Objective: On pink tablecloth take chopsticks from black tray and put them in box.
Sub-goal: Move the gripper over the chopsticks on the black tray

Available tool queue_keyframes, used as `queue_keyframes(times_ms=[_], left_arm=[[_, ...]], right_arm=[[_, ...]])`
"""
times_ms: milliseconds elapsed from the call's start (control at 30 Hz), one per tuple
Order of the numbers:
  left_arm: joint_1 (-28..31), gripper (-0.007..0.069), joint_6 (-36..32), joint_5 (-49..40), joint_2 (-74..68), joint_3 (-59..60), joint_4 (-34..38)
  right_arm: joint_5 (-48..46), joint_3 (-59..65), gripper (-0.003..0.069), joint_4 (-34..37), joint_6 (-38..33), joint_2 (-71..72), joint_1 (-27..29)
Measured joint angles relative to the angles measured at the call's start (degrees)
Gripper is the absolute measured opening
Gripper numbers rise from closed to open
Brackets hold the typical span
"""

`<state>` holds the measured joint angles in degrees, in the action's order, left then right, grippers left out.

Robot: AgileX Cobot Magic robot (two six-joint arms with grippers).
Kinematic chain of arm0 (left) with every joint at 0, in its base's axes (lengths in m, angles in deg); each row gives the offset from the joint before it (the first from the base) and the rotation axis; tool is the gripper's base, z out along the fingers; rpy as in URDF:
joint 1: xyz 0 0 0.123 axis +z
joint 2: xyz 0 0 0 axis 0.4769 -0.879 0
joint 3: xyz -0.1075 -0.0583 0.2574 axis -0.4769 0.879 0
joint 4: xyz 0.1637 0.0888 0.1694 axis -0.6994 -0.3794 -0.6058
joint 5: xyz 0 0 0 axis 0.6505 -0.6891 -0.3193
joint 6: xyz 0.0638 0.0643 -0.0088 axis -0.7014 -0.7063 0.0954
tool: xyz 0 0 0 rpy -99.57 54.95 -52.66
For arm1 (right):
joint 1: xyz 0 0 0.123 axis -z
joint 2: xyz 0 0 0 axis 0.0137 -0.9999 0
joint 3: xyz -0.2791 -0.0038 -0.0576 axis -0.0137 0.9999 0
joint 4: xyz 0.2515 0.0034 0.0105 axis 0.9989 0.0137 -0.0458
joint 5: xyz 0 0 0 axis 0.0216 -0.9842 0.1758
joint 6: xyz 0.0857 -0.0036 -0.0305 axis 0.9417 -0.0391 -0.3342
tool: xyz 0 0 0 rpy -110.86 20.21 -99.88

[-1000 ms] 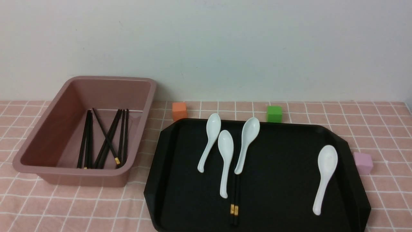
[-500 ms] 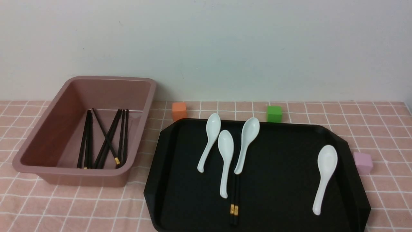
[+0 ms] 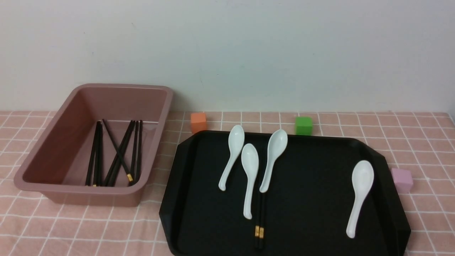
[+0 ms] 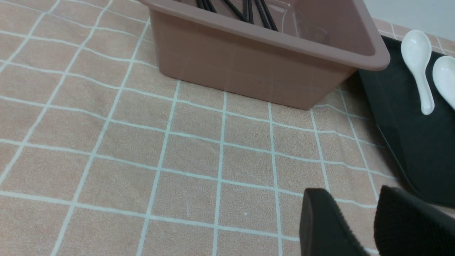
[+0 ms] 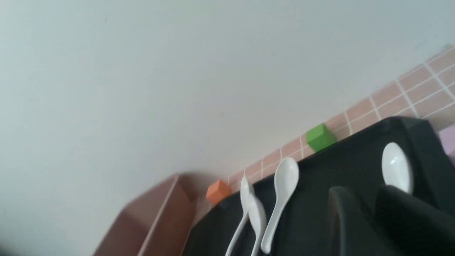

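I have the pink tablecloth (image 3: 89, 227) running edge to edge up to the wall (image 3: 227, 53). The widest open stretch of it is on my left, in front of the box (image 3: 81, 193). The black tray (image 3: 312, 213) fills the centre and right, and its near rim runs out of the bottom of the front view. Its left corner sits close to the box's near right corner, with only a narrow strip of cloth between them. The box is open-topped, with other sticks (image 3: 117, 156) lying crossed on its floor.

Against the front view of a second ago, the tray, the box and everything on them lie as they did.

Four white spoons are on the tray. The right spoon (image 3: 359, 195) lies alone, well apart from the three clustered at centre. The chopsticks (image 3: 259, 220) lie side by side on the tray, gold bands toward me, close to the near rim. The middle spoon (image 3: 250, 177) has its handle just beside them on the left. The third spoon (image 3: 273, 156) ends its handle over their far part, and beyond that, black on black, I cannot follow them. The left spoon (image 3: 231, 156) lies clear of them.

An orange cube (image 3: 198, 122) and a green cube (image 3: 303, 125) stand behind the tray's far rim. A lilac cube (image 3: 402, 180) is just off its right rim.

The left gripper (image 4: 350, 193) hangs over bare cloth near the tray's left rim, fingers apart and empty. The right gripper (image 5: 360, 195) is short of the tray. Its dark fingers blur into the black surface, but they are slightly parted.
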<state>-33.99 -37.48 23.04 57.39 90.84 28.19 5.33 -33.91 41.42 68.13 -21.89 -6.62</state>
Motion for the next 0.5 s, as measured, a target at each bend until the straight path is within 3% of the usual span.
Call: queue_keyframes(times_ms=[133, 333, 500], left_arm=[[0.0, 0.0239, 0.0, 0.0, 0.0, 0.0, 0.0], [0.0, 0.0239, 0.0, 0.0, 0.0, 0.0, 0.0], [0.0, 0.0239, 0.0, 0.0, 0.0, 0.0, 0.0]], right_arm=[[-14.38, -14.68, 0.0001, -3.86, -6.91, -12.55, 0.0], [-34.5, -32.61, 0.0001, -12.8, -9.46, -37.16, 0.0], [-39.84, -38.87, 0.0002, -17.31, -7.86, -54.8, -0.09]])
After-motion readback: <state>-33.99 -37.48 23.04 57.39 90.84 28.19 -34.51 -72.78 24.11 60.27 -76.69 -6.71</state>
